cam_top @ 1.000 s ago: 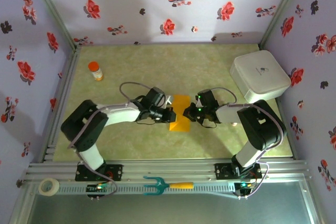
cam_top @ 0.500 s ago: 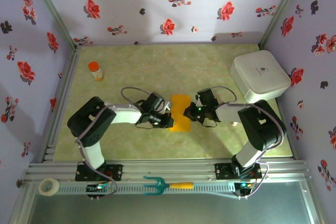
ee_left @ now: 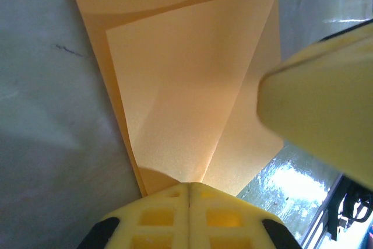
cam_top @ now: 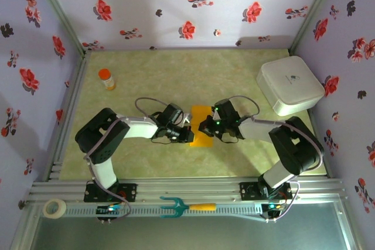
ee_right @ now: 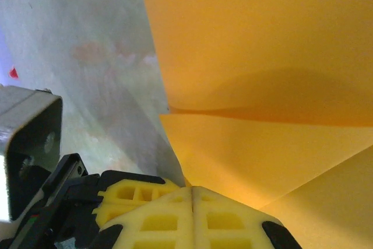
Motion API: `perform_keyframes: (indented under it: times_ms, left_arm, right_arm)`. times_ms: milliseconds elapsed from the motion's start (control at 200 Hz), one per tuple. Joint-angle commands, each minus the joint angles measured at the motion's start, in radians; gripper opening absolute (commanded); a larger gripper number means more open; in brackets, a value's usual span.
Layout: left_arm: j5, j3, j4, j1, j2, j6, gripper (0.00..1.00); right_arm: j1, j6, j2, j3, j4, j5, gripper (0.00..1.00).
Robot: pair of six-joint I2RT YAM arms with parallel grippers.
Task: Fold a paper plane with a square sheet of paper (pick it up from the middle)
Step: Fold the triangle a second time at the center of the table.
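My left gripper (cam_top: 188, 134) and right gripper (cam_top: 204, 127) are fully closed. Tips contact opposite sides of the creased paper (cam_top: 200, 114), table (cam_top: 176, 74) centre.

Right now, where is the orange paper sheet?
In the top view the orange paper sheet lies at the middle of the table, with the left gripper at its left edge and the right gripper at its right edge.

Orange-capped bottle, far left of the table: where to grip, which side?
Grip the orange-capped bottle by its body below the cap, coming level from its right: it stands upright, open table that side, frame rail close on its left.
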Motion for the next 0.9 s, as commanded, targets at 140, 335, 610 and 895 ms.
perform_keyframes:
  times_ms: [140,335,610,895]
  left_arm:
    - [-0.069,-0.019,-0.089,0.0,0.034,-0.012,0.0]
    - [-0.069,-0.018,-0.096,0.0,0.032,-0.007,0.0]
    - [-0.067,-0.021,-0.098,-0.001,0.043,-0.003,0.0]
    - [-0.055,-0.01,-0.105,-0.001,0.053,-0.004,0.0]
  right_arm:
    - [0.018,0.046,0.074,-0.016,0.073,-0.033,0.0]
    - [0.018,0.025,0.101,-0.028,0.019,-0.002,0.0]
    - [-0.051,-0.006,0.09,-0.043,0.012,0.019,0.0]
    - [-0.127,0.006,0.096,-0.062,0.084,-0.005,0.0]
